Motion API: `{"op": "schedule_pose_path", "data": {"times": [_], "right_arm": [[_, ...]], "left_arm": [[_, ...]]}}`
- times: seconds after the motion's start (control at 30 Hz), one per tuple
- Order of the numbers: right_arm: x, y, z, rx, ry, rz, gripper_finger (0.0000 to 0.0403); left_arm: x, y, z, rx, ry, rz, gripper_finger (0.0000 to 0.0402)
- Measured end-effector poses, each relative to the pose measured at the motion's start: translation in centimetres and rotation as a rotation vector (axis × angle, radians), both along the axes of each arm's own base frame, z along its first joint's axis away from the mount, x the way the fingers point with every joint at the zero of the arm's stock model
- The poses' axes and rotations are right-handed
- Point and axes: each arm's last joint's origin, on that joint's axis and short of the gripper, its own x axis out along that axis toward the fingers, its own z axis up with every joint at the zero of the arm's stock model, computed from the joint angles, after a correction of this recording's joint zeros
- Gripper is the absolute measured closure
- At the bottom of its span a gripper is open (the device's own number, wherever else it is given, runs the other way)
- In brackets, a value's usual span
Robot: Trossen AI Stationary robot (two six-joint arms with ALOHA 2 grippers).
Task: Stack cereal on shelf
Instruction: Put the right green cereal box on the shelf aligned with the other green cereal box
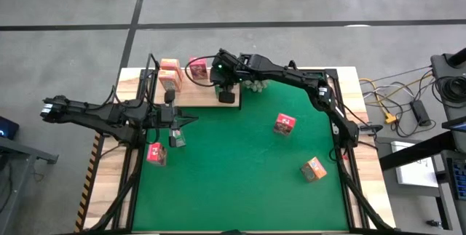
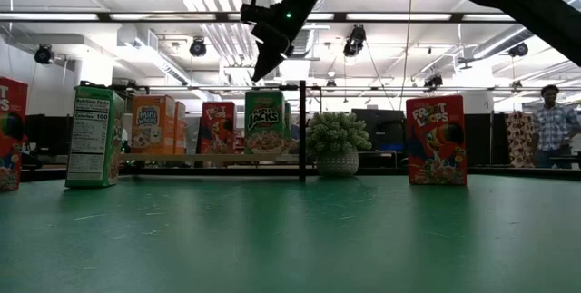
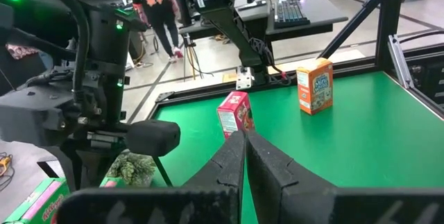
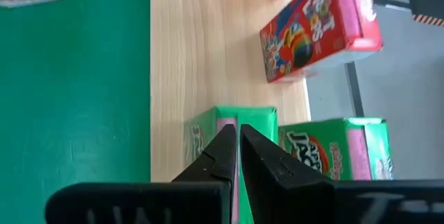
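Note:
The shelf [image 1: 196, 95], a light wood board with black uprights, lies at the table's far side. On it stand orange cereal boxes [image 2: 152, 125], a pink-red one [image 4: 319, 26] and two green ones [image 4: 232, 123] [image 4: 333, 148]. My right gripper [image 4: 236, 141] is shut just above the green boxes [image 2: 266, 122], with a gap under its tips [image 2: 258, 73]. My left gripper [image 3: 244, 144] is shut and empty over the mat's left side [image 1: 188, 120]. Loose boxes stand on the mat: pink-red [image 1: 284, 124], orange [image 1: 314, 169], pink-red [image 1: 156, 153] and green [image 2: 93, 136].
A small bushy plant in a pot [image 2: 337, 143] stands at the shelf's right end, close to my right arm. The green mat [image 1: 240, 177] covers most of the table. A black frame [image 1: 342, 155] runs along the table's edges. A person [image 2: 549, 125] stands far behind.

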Motion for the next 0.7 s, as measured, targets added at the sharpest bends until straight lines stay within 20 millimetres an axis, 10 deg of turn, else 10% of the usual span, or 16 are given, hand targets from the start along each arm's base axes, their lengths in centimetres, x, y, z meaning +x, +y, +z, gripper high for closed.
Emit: {"op": "schedule_pose_path", "data": {"times": [0.7], "right_arm": [[0.0, -0.8, -2.8, -0.04, 0.081, 0.01, 0.039]], "left_arm": [[0.0, 0.0, 0.0, 0.0, 0.001, 0.0, 0.0402]]}}
